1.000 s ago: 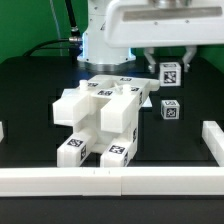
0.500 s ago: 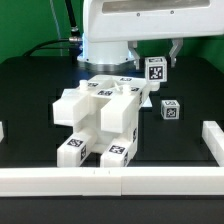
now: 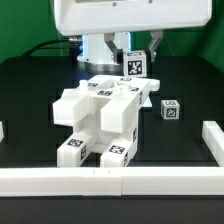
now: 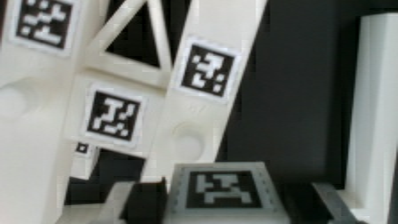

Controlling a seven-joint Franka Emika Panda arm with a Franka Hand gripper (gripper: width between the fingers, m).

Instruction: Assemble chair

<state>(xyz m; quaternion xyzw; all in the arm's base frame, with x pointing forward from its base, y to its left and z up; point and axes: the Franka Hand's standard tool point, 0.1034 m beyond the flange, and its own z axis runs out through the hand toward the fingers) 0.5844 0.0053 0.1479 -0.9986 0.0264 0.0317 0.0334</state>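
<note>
White plastic sat between my fingers: my pincer [image 3: 136, 52] was clenched on a small tagged block [image 3: 134, 64]. I gripped it by two opposite side faces, so that its tag faced the exterior camera and its underside was free to meet another part. I held it in the air, above the half-built chair [image 3: 100, 112], touching nothing else. In the wrist view the block hung over the chair's tagged white faces. I judged that was where it belonged, though I could not tell which seat it was meant for. The chair rested mid-way across the black table [image 3: 30, 100], two tagged ends toward the exterior camera. One loose block [image 3: 171, 109] lay near it on the exterior view's right, apart, presumably awaiting its turn. The white border rail [image 3: 110, 181] lay along the near edge, right up against the chair's near ends.
</note>
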